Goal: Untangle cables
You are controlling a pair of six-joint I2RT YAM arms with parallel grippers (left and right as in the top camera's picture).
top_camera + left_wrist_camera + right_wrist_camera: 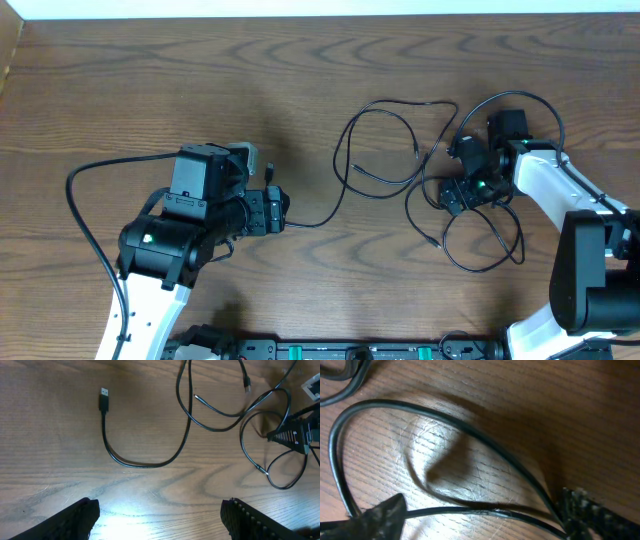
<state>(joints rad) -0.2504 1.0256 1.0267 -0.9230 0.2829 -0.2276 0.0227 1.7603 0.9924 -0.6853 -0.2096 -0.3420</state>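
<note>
Thin black cables (pixel 385 110) lie in loose overlapping loops on the wooden table, from the centre to the right. One black cable (pixel 150 463) curves to a USB plug (pixel 104 399) ahead of my left gripper (pixel 160 522), which is open and holds nothing. In the overhead view the left gripper (pixel 280 212) points right at that cable's near bend. My right gripper (pixel 455 185) sits low inside the tangle. In the right wrist view it (pixel 482 517) is open, its jaws astride a black cable (pixel 470 509) lying flat on the wood. More loops (pixel 480 262) lie below it.
The wooden table (pixel 150 80) stretches to the back and left. The arms' own thicker black cable (pixel 80 200) arcs along the left arm. A black rail (pixel 350 350) runs along the front edge. The right arm's white body (pixel 550 185) stands at the right.
</note>
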